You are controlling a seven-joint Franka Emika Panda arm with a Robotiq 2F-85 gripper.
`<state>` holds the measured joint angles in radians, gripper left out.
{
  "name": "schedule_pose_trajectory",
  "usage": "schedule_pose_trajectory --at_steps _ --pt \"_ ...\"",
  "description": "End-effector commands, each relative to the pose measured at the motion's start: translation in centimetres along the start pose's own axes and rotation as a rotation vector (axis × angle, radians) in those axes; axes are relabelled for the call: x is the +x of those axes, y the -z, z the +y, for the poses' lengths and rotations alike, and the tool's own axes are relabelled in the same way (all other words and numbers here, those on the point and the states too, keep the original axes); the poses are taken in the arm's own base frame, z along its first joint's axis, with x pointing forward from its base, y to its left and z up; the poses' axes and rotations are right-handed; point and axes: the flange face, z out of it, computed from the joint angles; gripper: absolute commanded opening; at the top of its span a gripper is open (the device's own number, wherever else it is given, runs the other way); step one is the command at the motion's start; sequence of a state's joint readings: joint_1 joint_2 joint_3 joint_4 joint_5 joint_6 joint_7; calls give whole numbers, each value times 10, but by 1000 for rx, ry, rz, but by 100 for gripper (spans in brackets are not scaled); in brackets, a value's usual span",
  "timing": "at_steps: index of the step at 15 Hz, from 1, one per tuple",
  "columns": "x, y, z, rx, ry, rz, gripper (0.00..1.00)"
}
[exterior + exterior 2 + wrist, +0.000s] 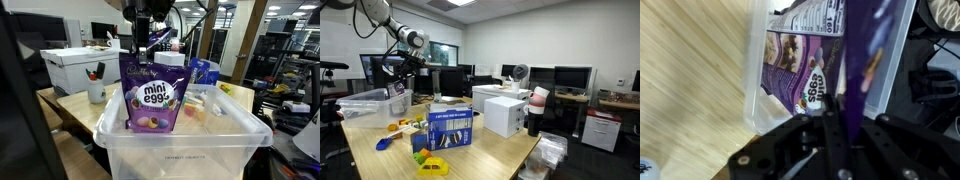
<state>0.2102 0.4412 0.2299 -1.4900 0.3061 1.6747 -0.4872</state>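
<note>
The gripper (pixel 150 35) is closed almost fully, its jaws pinched on the top edge of a purple bag of chocolate eggs (pixel 152 95). The bag hangs straight below the gripper, upright, with its printed front turned toward the camera in an exterior view. Its lower part is sunk inside a clear plastic bin (pixel 185 150), which lies directly beneath the gripper. Whether the bag's base touches the bin's floor cannot be told, as the frosted wall blurs it.

As far as progress can be judged, the pick-up is done: the bag is gripped, held over the bin, and partly sunk past the rim. The setting down and the release are judged not yet done, since the jaws are clamped on the seal.

The bag is a glossy stand-up pouch, deep purple, with dark lettering on a white patch and a picture of speckled eggs near the bottom. It looks full and hangs flat, with creasing seen at the top. In the wrist view the bag (pixel 860 50) is seen edge-on, running away from the gripper (pixel 835 120). Beside it a printed purple surface (pixel 800 75) is seen inside the bin; whether that belongs to a second bag cannot be told.

Below and to one side of the gripper a blue packet (pixel 205 70) is seen just beyond the bag. Farther off on the opposite side, a white cup of pens (pixel 96 90) stands on the table (pixel 65 105).
</note>
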Motion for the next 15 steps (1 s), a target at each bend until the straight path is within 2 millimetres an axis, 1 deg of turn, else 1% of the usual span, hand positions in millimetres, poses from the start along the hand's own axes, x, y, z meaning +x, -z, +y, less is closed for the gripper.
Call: schedule_pose_trajectory --at_steps 1,2,6,7,10,11,12,13,15 --pt "1 9 -1 1 24 -11 34" --pt "2 10 -1 0 25 -11 38" --pt "3 16 -3 1 26 -5 64" --pt "3 18 -3 -1 26 -3 68" --pt "4 25 -4 -15 22 14 85" --pt "5 39 -1 -43 2 56 98" --pt "6 47 2 -63 -13 85 98" --pt "5 61 7 -93 -43 141 100" --pt "2 85 20 -140 -94 239 100"
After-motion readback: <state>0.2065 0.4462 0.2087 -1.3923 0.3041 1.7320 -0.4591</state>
